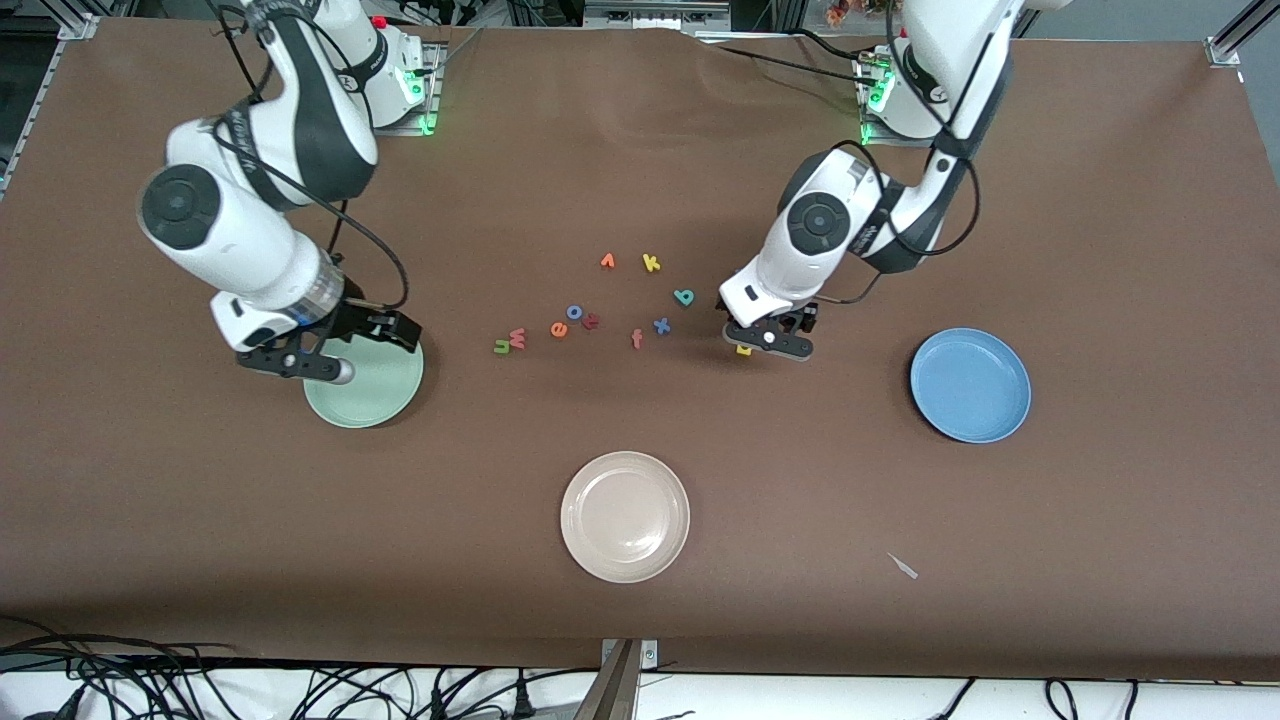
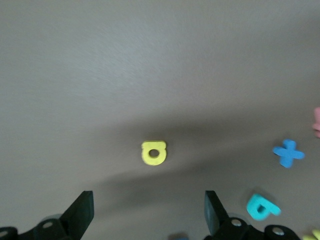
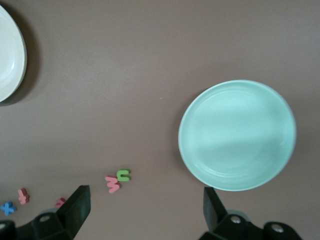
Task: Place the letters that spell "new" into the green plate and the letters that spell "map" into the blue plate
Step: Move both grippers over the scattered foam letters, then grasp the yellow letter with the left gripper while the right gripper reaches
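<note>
None of the six wanted letters has reached a plate, so by my reading the whole sorting job is still ahead. On the brown table (image 1: pixel 1100 200) the blue plate (image 1: pixel 970 385) lies bare toward the left arm's end, the green plate (image 1: pixel 375 392) lies bare toward the right arm's end, and a beige plate (image 1: pixel 625 516) sits between them, nearer the front camera. The right hand (image 1: pixel 300 365) hangs over the green plate's rim with its fingers spread and nothing between them; that arm is moving. The left hand (image 1: pixel 768 338) is low over the yellow a (image 2: pixel 153 152), fingers apart on either side of it and not touching it, so a first pick seems to be starting. The teal p (image 1: pixel 684 297) lies near that hand. The green n (image 1: pixel 501 346) and red-pink w (image 1: pixel 517 338) touch each other, with the orange e (image 1: pixel 558 329) close beside them. I cannot make out the blue m.
</note>
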You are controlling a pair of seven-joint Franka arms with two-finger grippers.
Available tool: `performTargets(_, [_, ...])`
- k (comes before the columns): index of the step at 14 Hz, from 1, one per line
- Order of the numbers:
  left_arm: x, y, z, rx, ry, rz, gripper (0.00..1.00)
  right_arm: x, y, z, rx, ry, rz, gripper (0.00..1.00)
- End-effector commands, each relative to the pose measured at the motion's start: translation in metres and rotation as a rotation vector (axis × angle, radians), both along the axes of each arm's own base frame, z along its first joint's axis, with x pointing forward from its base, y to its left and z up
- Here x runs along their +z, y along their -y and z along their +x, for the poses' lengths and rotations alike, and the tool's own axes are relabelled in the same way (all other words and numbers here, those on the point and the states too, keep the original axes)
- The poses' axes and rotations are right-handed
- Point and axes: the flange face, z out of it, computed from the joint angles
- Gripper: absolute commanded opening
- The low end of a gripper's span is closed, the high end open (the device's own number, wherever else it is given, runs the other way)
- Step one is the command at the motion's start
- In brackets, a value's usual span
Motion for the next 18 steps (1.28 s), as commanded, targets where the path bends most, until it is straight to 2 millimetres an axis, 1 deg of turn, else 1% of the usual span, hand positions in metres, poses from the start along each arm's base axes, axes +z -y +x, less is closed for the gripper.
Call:
performTargets(1, [-0.028, 0.009, -0.002, -0.006, 0.032, 0.042, 0.97, -0.034, -0.026, -0.019, -0.061, 0.014, 0.001, 1.00])
performTargets(2, [-0.033, 0.010, -0.001, -0.006, 0.036, 0.036, 0.94, -0.046, -0.042, -0.024, -0.058, 0.012, -0.003, 1.00])
performTargets(3, [-0.038, 0.012, 0.001, -0.003, 0.043, 0.027, 0.94, -0.058, -0.049, -0.026, -0.076, 0.002, -0.010, 1.00])
performTargets(4, [-0.041, 0.013, 0.004, 0.000, 0.045, 0.025, 0.94, -0.068, -0.051, -0.025, -0.089, 0.007, -0.024, 1.00])
performTargets(5, [-0.042, 0.012, 0.005, 0.006, 0.045, 0.025, 0.93, -0.076, -0.056, -0.026, -0.113, 0.004, -0.029, 1.00])
performTargets(6, [-0.040, 0.011, 0.007, 0.010, 0.047, 0.023, 0.92, -0.086, -0.065, -0.030, -0.128, -0.003, -0.035, 1.00])
performTargets(7, [-0.039, 0.013, 0.010, 0.011, 0.053, 0.019, 0.89, -0.096, -0.072, -0.032, -0.146, -0.005, -0.039, 1.00])
performTargets(8, [-0.040, 0.013, 0.014, 0.014, 0.056, 0.018, 0.86, -0.106, -0.074, -0.033, -0.178, -0.011, -0.054, 1.00])
performTargets(10, [-0.042, 0.013, 0.014, 0.014, 0.054, 0.021, 0.78, -0.129, -0.075, -0.032, -0.240, -0.002, -0.066, 1.00])
performTargets(11, [-0.044, 0.013, 0.014, 0.011, 0.053, 0.023, 0.77, -0.135, -0.080, -0.035, -0.265, -0.005, -0.068, 1.00])
performTargets(12, [-0.048, 0.012, 0.014, 0.004, 0.051, 0.030, 0.73, -0.139, -0.090, -0.040, -0.263, -0.008, -0.071, 1.00])
performTargets(13, [-0.050, 0.011, 0.013, 0.004, 0.049, 0.031, 0.69, -0.144, -0.092, -0.041, -0.278, -0.013, -0.073, 1.00])
performTargets(14, [-0.050, 0.010, 0.013, 0.002, 0.047, 0.033, 0.60, -0.147, -0.091, -0.041, -0.282, -0.008, -0.070, 1.00])
performTargets(15, [-0.049, 0.010, 0.014, 0.007, 0.050, 0.032, 0.54, -0.157, -0.089, -0.042, -0.289, -0.017, -0.076, 1.00])
performTargets(16, [-0.049, 0.009, 0.015, 0.008, 0.050, 0.033, 0.47, -0.164, -0.091, -0.043, -0.303, -0.019, -0.077, 1.00])
performTargets(17, [-0.049, 0.009, 0.015, 0.008, 0.051, 0.032, 0.35, -0.171, -0.091, -0.043, -0.335, -0.018, -0.075, 1.00])
performTargets(18, [-0.050, 0.009, 0.015, 0.008, 0.050, 0.032, 0.26, -0.175, -0.094, -0.046, -0.328, -0.019, -0.078, 1.00])
